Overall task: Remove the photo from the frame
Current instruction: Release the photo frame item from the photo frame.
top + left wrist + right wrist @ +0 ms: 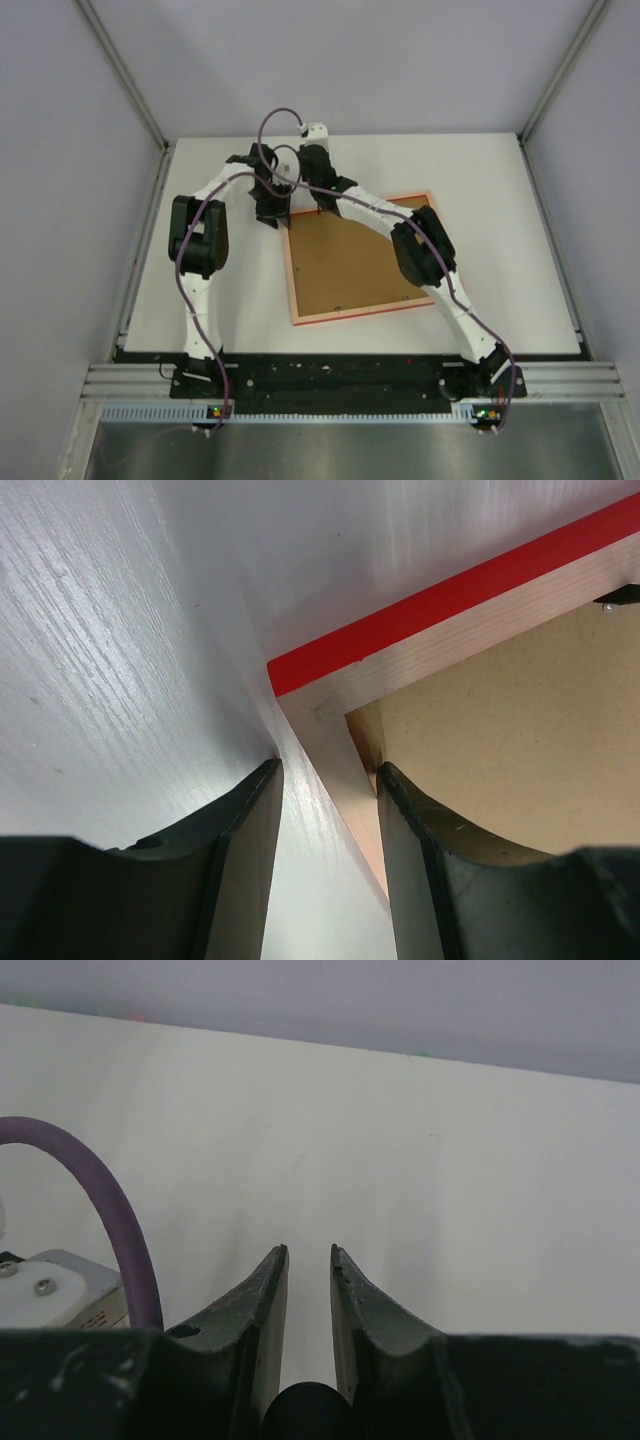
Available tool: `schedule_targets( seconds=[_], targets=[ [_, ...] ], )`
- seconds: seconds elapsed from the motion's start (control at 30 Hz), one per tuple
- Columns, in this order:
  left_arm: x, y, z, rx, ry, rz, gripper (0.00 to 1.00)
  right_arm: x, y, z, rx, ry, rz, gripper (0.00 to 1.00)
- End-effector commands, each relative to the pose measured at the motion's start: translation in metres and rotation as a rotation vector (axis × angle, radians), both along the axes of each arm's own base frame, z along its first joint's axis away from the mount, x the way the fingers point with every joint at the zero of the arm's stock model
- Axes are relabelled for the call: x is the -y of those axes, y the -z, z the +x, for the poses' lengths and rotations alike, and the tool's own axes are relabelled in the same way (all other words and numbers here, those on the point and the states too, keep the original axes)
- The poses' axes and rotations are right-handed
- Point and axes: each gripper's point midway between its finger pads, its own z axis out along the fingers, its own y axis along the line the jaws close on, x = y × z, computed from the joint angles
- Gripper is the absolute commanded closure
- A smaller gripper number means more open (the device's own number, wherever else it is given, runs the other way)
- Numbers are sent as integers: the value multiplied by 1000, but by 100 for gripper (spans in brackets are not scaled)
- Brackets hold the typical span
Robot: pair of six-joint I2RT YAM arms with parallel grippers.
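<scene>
Starting down by the arm bases: got the frame (450,605) lying back-up on the white worktop (520,250), a bit right of centre and skewed slightly, pale pinkish rim up top and a plain brown backing board (345,265) filling the middle. Moving up to its far-left corner: found the left claw (325,765) parked right there, jaws apart and straddling one rail just beside the corner. One finger (240,860) down over bare worktop just outside the frame, the other finger (420,860) inside it, tip up against the rail's inner edge over the board. Not squeezing the wood, going by the wrist view, just sitting either side of it with a sliver of worktop showing on the outer side. Also catching the bright red outer face of the other rail running off from that corner. Further back: got the right claw (308,1252) beyond the frame's far edge and clear of it, jaws only a narrow slit apart with something dark and round between, aimed across bare worktop at the grey back wall (400,1000). Purple cable (135,1250) looping past on its left.
</scene>
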Motion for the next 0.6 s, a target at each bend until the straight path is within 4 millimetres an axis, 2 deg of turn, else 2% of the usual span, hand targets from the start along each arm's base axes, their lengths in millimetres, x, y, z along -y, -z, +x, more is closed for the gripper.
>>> schedule_targets(
  seconds=[0.0, 0.1, 0.23, 0.5, 0.57],
  targets=[
    [5, 2, -7, -8, 34, 2, 51, -32, -16, -12, 87, -164, 34, 100],
    [3, 1, -5, 0, 34, 10, 51, -35, -26, -19, 138, -224, 18, 100],
    [2, 3, -4, 5, 34, 20, 51, -35, -24, -25, 170, -278, -24, 100],
    [1, 11, -4, -15, 34, 31, 51, -25, -24, -28, 171, -253, -25, 100],
    [0, 14, -4, -19, 31, 37, 51, -28, -29, -29, 161, -266, -5, 100]
  ],
)
